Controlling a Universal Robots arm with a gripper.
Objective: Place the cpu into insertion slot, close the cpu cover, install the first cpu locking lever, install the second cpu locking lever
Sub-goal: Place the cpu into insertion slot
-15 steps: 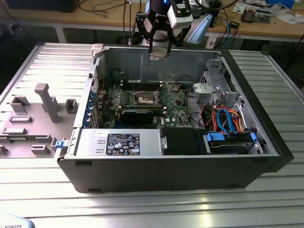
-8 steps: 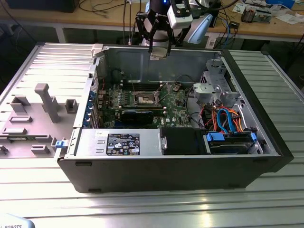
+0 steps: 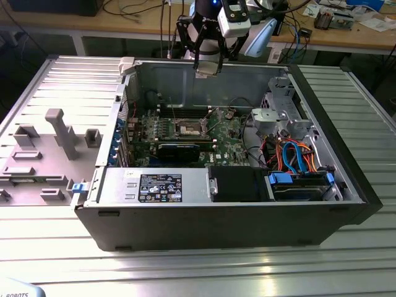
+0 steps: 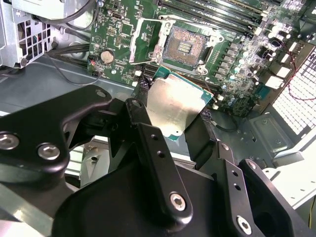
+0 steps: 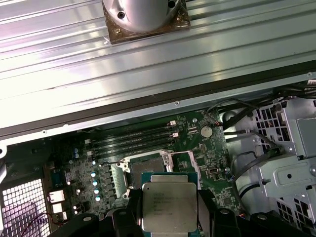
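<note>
My end effector [image 4: 173, 111] is matte black: jointed linkage bars [image 4: 158, 163] pinned with round silver screws [image 4: 178, 201], small holes along them.

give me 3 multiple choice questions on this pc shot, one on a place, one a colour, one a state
1. Where is the cpu? A seated in its slot; B gripped in the claw above the board; C on the grey tray.
2. What colour is the circuit board? A green; B red; C white.
3. The insertion slot is: A fan-covered; B filled; C empty.
Answers: 1 B, the claw clamps the chip's edges above the board. 2 A, green shows in both wrist views. 3 C, its contacts lie bare.
</note>
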